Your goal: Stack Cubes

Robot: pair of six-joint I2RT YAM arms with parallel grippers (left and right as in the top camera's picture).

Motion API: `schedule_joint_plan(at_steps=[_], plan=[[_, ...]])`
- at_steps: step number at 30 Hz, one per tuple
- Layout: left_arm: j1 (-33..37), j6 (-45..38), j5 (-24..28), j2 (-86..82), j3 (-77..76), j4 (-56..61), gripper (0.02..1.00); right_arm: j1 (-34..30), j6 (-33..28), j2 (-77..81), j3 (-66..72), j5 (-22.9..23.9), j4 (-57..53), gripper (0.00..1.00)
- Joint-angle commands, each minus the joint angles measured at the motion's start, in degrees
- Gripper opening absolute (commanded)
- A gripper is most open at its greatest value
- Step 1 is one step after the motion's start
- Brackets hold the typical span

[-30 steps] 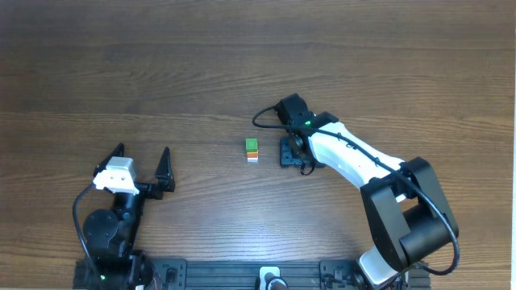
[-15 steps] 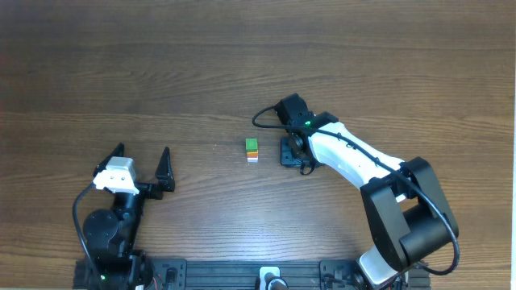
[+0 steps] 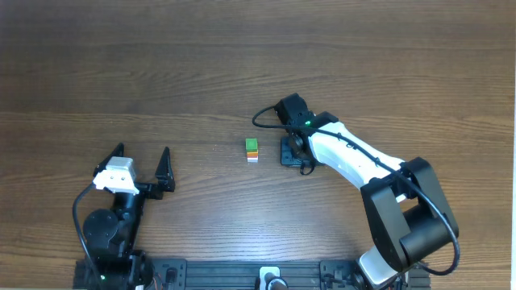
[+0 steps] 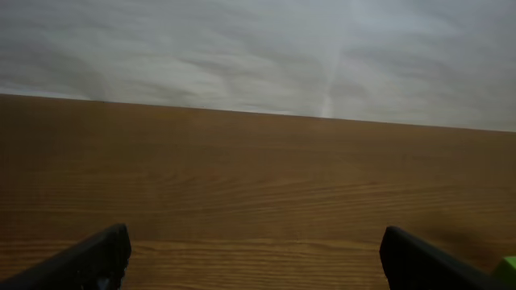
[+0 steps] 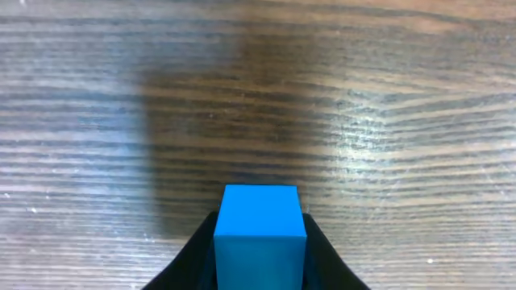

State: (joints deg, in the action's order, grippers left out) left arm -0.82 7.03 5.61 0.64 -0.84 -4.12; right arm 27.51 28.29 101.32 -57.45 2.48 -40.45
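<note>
Left gripper (image 3: 143,151) rests spread wide and empty, well apart from the work. Near the table's middle stands a small stack (image 3: 252,151), green cube (image 3: 252,144) on top, orange beneath, a pale layer lowest, so that part looks done. Just to its right, the right gripper (image 3: 293,153) pinches the blue cube (image 5: 260,234), not yet stacked; placing it on the green one seems to be what's left. Being a cube, it has no long axis; it sits square between the fingers, top face level
</note>
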Motion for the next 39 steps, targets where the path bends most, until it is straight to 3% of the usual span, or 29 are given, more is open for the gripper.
schedule_joint_plan(at_steps=[1,8,17,23,39], plan=[[0.31,-1.03,-0.28,-0.31,0.52,0.17,0.998,0.57,-0.09,-1.60,-3.15,1.46,-3.78,0.143],[0.31,-1.03,-0.31,-0.31,0.52,0.17,1.000,4.68,1.42,-8.74,-15.04,5.38,-17.64,0.110],[0.31,-1.03,-0.28,-0.31,0.50,0.17,1.000,15.80,8.24,-8.31,-31.01,6.64,-29.66,0.075],[0.31,-1.03,-0.28,-0.31,0.52,0.17,1.000,19.02,10.49,-1.66,-36.09,6.12,-31.91,0.069],[0.31,-1.03,-0.28,-0.31,0.52,0.17,0.998,18.51,11.52,6.73,-38.05,4.81,-30.10,0.062]])
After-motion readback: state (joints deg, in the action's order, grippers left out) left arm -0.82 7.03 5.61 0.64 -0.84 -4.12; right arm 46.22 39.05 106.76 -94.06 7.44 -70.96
